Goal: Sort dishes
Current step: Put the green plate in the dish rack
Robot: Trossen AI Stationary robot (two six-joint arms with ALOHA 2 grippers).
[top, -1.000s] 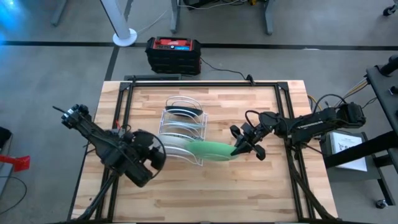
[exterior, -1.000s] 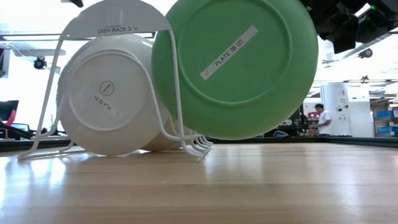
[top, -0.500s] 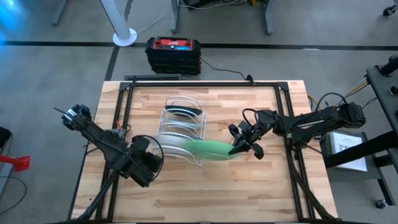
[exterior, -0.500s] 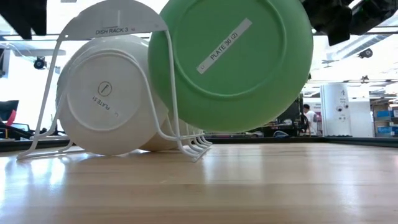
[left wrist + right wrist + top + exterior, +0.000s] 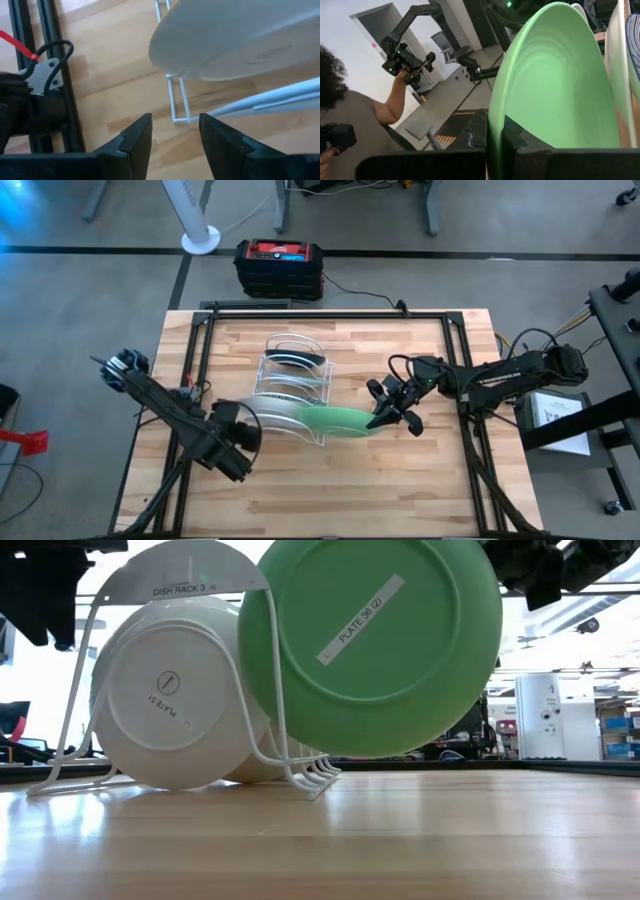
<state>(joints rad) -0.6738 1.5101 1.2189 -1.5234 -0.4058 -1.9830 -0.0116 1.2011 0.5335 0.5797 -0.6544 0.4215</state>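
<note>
While right claw (image 5: pixel 495 140) pinches its rim, plain light green plate (image 5: pixel 370 645), labelled underside, tilted.

Green plate (image 5: pixel 370 640) tilted — others (image 5: pixel 180 700) racked.

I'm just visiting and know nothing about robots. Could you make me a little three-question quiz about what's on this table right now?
1. True or false: the right gripper is shut on the rim of the green plate.
2. Where is the green plate? A) flat on the table B) held tilted against the front end of the white rack C) stacked under the rack
3. Fill in: the left gripper hovers with its jaws apart near the ____ plate at the rack's front end.

Key
1. True: its fingers pinch the rim in the right wrist view.
2. B: the low view shows it lifted clear of the tabletop.
3. White.
</note>
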